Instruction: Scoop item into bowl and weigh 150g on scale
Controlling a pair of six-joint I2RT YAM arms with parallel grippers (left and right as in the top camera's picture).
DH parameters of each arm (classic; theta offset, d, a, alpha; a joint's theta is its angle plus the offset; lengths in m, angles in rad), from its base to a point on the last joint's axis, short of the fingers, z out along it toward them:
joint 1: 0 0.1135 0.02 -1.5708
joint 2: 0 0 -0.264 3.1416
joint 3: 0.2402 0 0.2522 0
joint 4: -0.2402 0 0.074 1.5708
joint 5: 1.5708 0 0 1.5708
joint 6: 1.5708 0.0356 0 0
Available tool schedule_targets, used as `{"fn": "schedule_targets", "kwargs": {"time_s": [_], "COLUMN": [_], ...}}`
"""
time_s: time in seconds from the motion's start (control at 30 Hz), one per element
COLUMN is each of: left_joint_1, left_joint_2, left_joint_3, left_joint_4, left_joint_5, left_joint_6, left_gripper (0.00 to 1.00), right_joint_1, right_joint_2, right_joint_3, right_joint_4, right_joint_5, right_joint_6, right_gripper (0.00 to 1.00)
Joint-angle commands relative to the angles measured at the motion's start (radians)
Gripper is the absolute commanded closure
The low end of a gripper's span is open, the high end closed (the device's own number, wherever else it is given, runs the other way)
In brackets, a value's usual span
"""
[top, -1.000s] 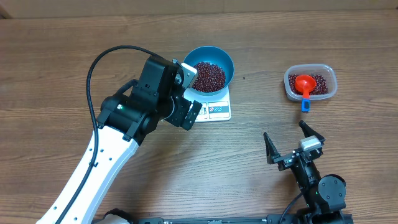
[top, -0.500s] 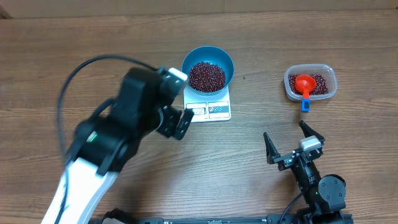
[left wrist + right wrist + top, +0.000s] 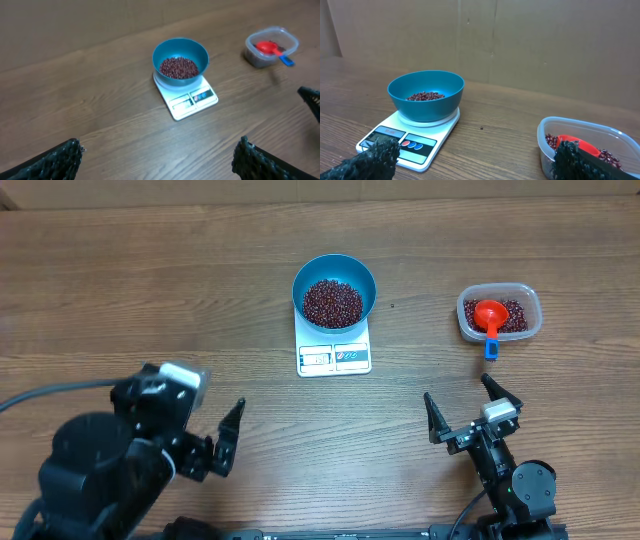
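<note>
The blue bowl stands on the white scale at the table's middle back, with a heap of dark red-brown beans inside. My left gripper is open and empty near the front left, far from the scale. In its wrist view the bowl and scale lie ahead of the gripper. My right gripper is open and empty at the front right. In the right wrist view the gripper faces the bowl and scale.
A clear plastic tub at the back right holds more beans and a red scoop with a blue handle end. The tub sits close ahead of my right finger. One stray bean lies on the wood.
My left arm has pulled away from beside the scale, back to the front left of the table, still open. The right arm, bowl and scale have not moved.
</note>
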Motion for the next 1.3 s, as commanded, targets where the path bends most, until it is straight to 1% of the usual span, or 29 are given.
{"fn": "schedule_targets", "kwargs": {"time_s": [0.0,0.1,0.23,0.37,0.6,0.73,0.87,1.1,1.13,1.27], "left_joint_1": [0.042,0.096,0.17,0.214,0.262,0.264,0.264,0.264,0.264,0.264], "left_joint_2": [-0.08,-0.2,-0.37,-0.512,-0.686,-0.737,-0.735,-0.735,-0.735,-0.736], "left_joint_3": [-0.09,-0.263,-0.517,-0.742,-1.03,-1.142,-1.212,-1.344,-1.355,-1.353], "left_joint_4": [0.028,0.136,0.299,0.465,0.68,0.778,0.885,1.209,1.233,1.231], "left_joint_5": [0.011,0.037,0.125,0.14,0.214,0.217,0.217,0.212,0.212,0.191], "left_joint_6": [-0.097,-0.152,-0.195,-0.259,-0.349,-0.378,-0.4,-0.404,-0.406,-0.407], "left_gripper": [0.0,0.0,0.0,0.0,0.0,0.0,0.0,0.0,0.0,0.0], "right_joint_1": [-0.006,-0.006,-0.006,-0.006,-0.006,-0.006,-0.006,-0.006,-0.006,-0.006], "right_joint_2": [-0.011,-0.011,-0.011,-0.011,-0.011,-0.011,-0.011,-0.011,-0.011,-0.011], "right_joint_3": [-0.01,-0.01,-0.01,-0.01,-0.01,-0.01,-0.01,-0.01,-0.01,-0.01], "right_joint_4": [0.003,0.003,0.003,0.003,0.003,0.003,0.003,0.003,0.003,0.003], "right_joint_5": [0.013,0.013,0.013,0.013,0.013,0.013,0.013,0.013,0.013,0.013], "right_joint_6": [0.007,0.007,0.007,0.007,0.007,0.007,0.007,0.007,0.007,0.007], "right_gripper": [0.0,0.0,0.0,0.0,0.0,0.0,0.0,0.0,0.0,0.0]}}
